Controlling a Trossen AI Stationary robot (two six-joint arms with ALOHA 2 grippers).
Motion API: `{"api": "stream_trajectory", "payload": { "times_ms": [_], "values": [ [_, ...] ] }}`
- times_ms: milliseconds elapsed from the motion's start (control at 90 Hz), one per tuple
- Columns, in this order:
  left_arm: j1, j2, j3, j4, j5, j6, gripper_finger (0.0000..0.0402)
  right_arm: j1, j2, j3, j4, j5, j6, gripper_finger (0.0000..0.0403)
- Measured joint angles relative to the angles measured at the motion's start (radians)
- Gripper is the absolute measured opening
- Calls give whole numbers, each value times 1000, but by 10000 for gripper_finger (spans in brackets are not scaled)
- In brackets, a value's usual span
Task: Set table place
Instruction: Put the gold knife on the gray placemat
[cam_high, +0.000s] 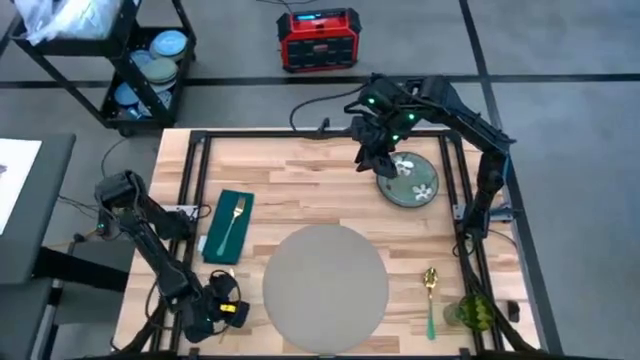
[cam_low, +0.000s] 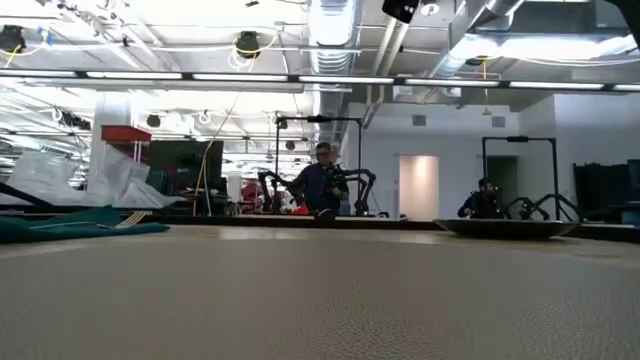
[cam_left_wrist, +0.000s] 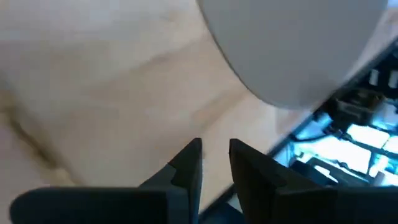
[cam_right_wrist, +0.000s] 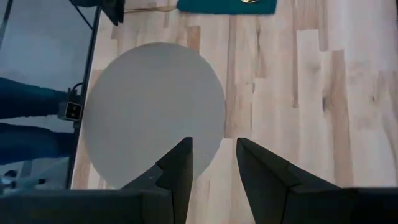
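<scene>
placemat (cam_high: 325, 287) mid-table (cam_high: 300, 175) | napkin (cam_high: 229, 225) left, fork (cam_high: 233, 222) on it | spoon (cam_high: 430, 300) right | plate (cam_high: 411, 181) behind-right

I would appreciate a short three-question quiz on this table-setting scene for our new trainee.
1. True or false: the flowered plate already sits on the grey placemat.
2. What lies on the green napkin? A) spoon B) fork C) knife
3. Which gripper is over the plate's edge?

Key
1. False: the plate rests on bare table, apart from the placemat, which carries nothing.
2. B: a gold fork; the gold spoon lies on the wood right of the placemat.
3. The right gripper; the left gripper waits near the table's front left corner.
</scene>
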Motion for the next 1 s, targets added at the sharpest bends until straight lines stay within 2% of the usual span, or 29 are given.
{"api": "stream_trajectory", "payload": {
  "times_ms": [133, 222, 256, 344, 456, 567, 622, 722, 856, 889, 922, 1000],
  "values": [
    [-7, 18, 23, 136, 11, 77, 66, 12, 0, 0, 1, 1, 0, 113],
    [-12, 16, 26, 196, 22, 282, 66, 16, 0, 0, 1, 1, 1, 113],
    [-9, 17, 26, 192, -2, 300, 66, 20, 0, 0, 0, 1, 10, 113],
    [6, 17, 25, 151, -29, 183, 66, 28, 0, 0, 0, 1, 52, 113],
    [-17, 31, 38, -22, -63, -129, 65, 45, 0, 0, 0, 2, 56, 113],
    [-24, 71, 112, -190, 97, -163, 57, 65, 0, 0, 0, 2, 77, 113],
    [-25, 115, 166, -265, 122, -156, 52, 77, 0, 0, 1, 3, 83, 113],
    [-55, 163, 270, -358, 128, 51, 47, 97, 0, 0, 1, 7, 80, 113],
    [-80, 161, 415, -363, 136, 773, 45, 114, 1, 0, 1, 24, 74, 113],
    [-81, 161, 435, -394, 145, 898, 45, 116, 4, 0, 2, 28, 74, 113],
    [-83, 161, 446, -437, 146, 927, 45, 119, 6, 0, 2, 28, 78, 113],
    [-91, 161, 449, -567, 187, 828, 45, 125, 9, 0, 2, 31, 111, 113]
  ]
}}
